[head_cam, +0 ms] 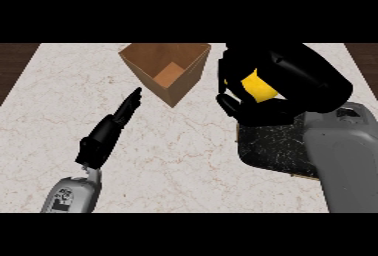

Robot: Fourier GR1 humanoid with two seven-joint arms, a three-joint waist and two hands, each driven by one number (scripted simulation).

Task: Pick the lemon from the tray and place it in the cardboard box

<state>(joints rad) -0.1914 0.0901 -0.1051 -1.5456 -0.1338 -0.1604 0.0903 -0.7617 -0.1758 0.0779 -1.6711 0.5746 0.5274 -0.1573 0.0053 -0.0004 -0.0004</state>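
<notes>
A yellow lemon point(258, 86) shows between the curled fingers of my right hand point(284, 80), which is raised high toward the view at the upper right. The hand is shut on the lemon and hides most of it. Below the hand lies the dark speckled tray point(269, 147), partly covered by my right forearm. The open brown cardboard box point(167, 70) stands at the back centre, just left of the right hand. My left hand point(111, 130) rests open on the counter, its straight fingers pointing up toward the box's left side.
The counter point(177, 165) is pale marble with a dark wooden strip point(16, 65) at the far left and another at the far right. The grey right forearm point(347, 160) fills the lower right.
</notes>
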